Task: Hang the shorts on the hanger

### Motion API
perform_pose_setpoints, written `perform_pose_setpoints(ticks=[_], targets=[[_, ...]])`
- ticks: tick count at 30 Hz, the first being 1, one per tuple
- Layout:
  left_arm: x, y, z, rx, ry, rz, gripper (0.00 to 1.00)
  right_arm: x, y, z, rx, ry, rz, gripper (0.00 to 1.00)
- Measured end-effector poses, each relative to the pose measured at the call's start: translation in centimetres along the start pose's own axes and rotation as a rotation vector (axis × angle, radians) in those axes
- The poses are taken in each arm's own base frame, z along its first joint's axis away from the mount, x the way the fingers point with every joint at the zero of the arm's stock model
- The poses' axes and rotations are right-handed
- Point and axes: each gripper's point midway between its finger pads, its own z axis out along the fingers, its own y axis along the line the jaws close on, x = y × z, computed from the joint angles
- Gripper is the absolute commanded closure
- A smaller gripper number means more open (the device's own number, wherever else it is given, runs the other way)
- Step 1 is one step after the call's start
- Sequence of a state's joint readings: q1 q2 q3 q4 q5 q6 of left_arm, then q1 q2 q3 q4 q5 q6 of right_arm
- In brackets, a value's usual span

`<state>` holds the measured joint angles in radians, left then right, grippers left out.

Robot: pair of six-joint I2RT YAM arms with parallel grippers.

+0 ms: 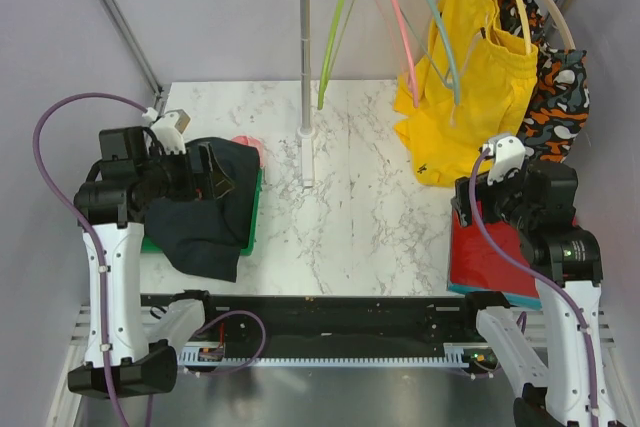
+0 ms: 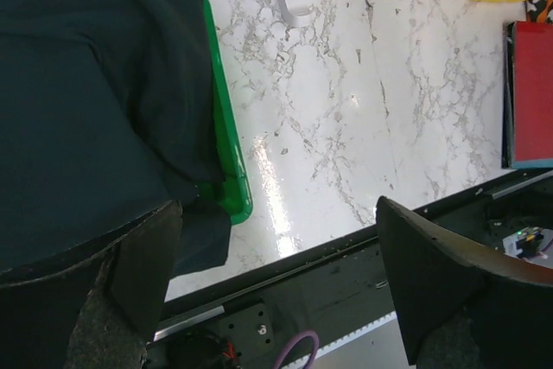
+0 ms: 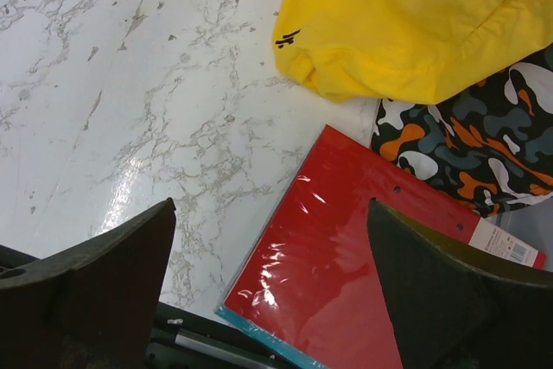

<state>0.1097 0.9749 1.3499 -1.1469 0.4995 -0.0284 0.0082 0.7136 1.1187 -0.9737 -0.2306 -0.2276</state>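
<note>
- My left gripper point(image 2: 285, 300) sits nearest the lens in the left wrist view. Its two dark fingers point(image 2: 130, 287) stand wide apart, released, with marble, a green tray edge, some dark cloth and the black base rail showing between them.
- The large, very dark navy fabric shorts point(image 1: 205, 217) lie at the left of the white marble table point(image 1: 370, 217), heaped on a green plastic tray point(image 2: 226, 153) and draped over its near edge. In the wrist view the cloth lies well below my left finger and is not pinched.
- At mid-table stands the grey metal rack pole point(image 1: 305, 57).
- From the top rail hang, in order, a lime green hanger point(image 1: 335, 27), a pink hanger point(image 1: 395, 17) and the thin pale teal curved plastic hanger point(image 1: 441, 17). The teal one is bare and well apart from the shorts.
- Further right hang bright yellow shorts point(image 1: 470, 77) and an orange-black patterned garment point(image 1: 560, 97).
- My right gripper point(image 3: 276, 300) hovers over a glossy red folder point(image 3: 346, 248), fingers spread, holding nothing.
- Step in hand, as I judge it: acquiring the shorts. No grasp has been made yet.
- Next move calls for: closing the left fingers on a fold near the waistband, lifting clear of the tray, and bringing the right arm to the teal hanger only.
</note>
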Motion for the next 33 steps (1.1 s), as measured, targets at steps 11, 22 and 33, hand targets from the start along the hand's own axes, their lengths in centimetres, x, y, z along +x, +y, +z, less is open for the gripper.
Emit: perform_pose_setpoints(ticks=[11,22,33], targets=[[-2.9,7.9,4.5,-0.165,0.183,0.008,0.02,0.4,0.4,0.0,-0.019,-0.002,-0.019,0.02],[-4.3,19.6,4.0,-0.336,0.226,-0.084,0.0,1.0,1.0,1.1,-0.083,0.046,-0.04,0.02],[-4.8,20.7,4.5,-0.333,0.211,-0.026,0.01,1.5,1.4,2.4,-0.135,0.096,-0.027,0.02]])
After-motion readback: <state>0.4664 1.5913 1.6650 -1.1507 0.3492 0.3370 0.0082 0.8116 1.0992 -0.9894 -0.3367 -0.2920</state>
